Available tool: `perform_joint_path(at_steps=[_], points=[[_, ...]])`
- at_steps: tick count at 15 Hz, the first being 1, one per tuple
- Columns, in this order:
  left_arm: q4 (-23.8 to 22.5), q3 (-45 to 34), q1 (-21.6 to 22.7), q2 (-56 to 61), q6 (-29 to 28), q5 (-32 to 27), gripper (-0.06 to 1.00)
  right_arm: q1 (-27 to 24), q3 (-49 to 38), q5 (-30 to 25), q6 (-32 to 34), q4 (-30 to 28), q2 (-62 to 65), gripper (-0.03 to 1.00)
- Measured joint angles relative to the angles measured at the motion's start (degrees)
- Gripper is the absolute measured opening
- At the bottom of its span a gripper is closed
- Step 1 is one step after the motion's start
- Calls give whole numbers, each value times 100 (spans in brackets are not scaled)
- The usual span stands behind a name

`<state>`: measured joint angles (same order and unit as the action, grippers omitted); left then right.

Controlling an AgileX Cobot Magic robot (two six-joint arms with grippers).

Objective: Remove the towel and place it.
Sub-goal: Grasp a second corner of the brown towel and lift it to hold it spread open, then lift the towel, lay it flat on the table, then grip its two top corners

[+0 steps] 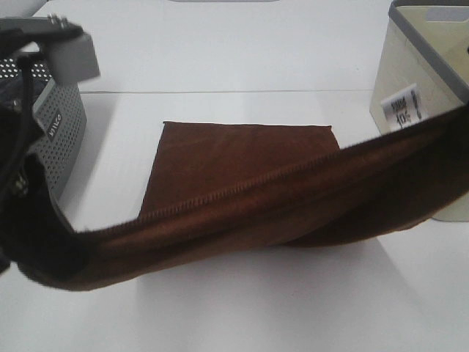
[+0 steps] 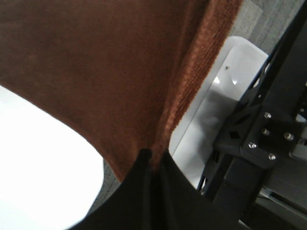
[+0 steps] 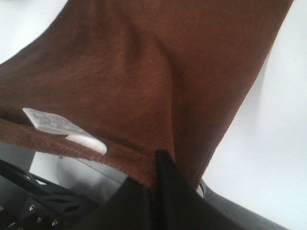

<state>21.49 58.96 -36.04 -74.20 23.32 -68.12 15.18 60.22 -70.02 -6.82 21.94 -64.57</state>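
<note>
Clamped tight on the towel point(image 1: 249, 213) at two corners with left gripper point(image 2: 152, 159) and right gripper point(image 3: 157, 160); held stretched above the table point(image 1: 220, 59), trailing down flat onto it at the far end.

The towel point(image 1: 293, 209) hides part of the cream bin point(image 1: 421, 73), the frame edge crops that bin and the grey basket point(image 1: 62, 125), and the tag point(image 3: 48, 122) has print too small to read.

Stretched towel point(image 1: 242, 198) bars the middle; grey basket point(image 1: 62, 132) left, cream bin point(image 1: 410, 70) right; far table point(image 1: 220, 51) open
</note>
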Motion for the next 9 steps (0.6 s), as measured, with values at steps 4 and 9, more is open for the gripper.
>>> perform_joint_path(at_steps=[4,9], points=[[29,-252,-728,-527,-212,-69,0,-6,-1020,6,0,-29,74,1],[155,-264,-1089,-1627,-722,-80,0,-6,-1576,23,-29,-46,-17,1]])
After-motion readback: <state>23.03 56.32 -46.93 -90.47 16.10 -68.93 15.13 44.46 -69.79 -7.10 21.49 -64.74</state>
